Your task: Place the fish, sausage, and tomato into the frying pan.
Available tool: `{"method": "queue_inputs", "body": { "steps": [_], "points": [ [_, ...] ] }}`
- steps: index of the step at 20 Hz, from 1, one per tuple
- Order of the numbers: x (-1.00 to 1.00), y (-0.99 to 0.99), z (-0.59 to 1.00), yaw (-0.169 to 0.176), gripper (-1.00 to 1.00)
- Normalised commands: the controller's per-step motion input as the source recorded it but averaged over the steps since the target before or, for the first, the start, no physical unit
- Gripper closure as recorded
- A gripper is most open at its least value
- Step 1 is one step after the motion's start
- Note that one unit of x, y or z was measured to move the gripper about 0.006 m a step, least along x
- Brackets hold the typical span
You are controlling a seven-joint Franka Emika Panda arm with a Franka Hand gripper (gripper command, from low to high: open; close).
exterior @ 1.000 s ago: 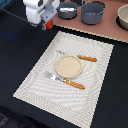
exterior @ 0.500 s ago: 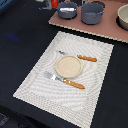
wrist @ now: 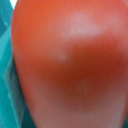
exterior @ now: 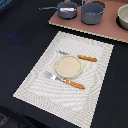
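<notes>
Exterior view, left to right. A shallow dark grey round frying pan [exterior: 66, 9] with a long thin handle is seen at the far edge, on a reddish-brown board [exterior: 102, 29]; something pale lies inside it, too small to be identified. Just beside it, a deeper grey pot [exterior: 93, 12] is set, then a beige bowl [exterior: 123, 16] at the exterior view's right edge. Nearer, a pale woven placemat [exterior: 45, 87] is spread on the dark table [exterior: 20, 45]; on it a round wooden plate [exterior: 68, 66] is flanked by two orange-handled utensils.

No arm or pincer is seen in this view.

Wrist view: the frame is filled by a glossy red round tomato [wrist: 70, 65], pressed close against the camera. The tomato is gripped.
</notes>
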Motion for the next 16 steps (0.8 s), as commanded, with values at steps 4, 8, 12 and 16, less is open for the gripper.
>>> {"method": "queue_inputs", "body": {
  "steps": [4,8,12,16],
  "points": [
    [0.46,0.61,-0.24,-0.011,1.0],
    [0.14,0.44,-0.51,0.0,1.0],
    [0.0,0.22,-0.41,0.0,1.0],
    [0.04,0.18,0.04,0.0,-1.0]
  ]
}}
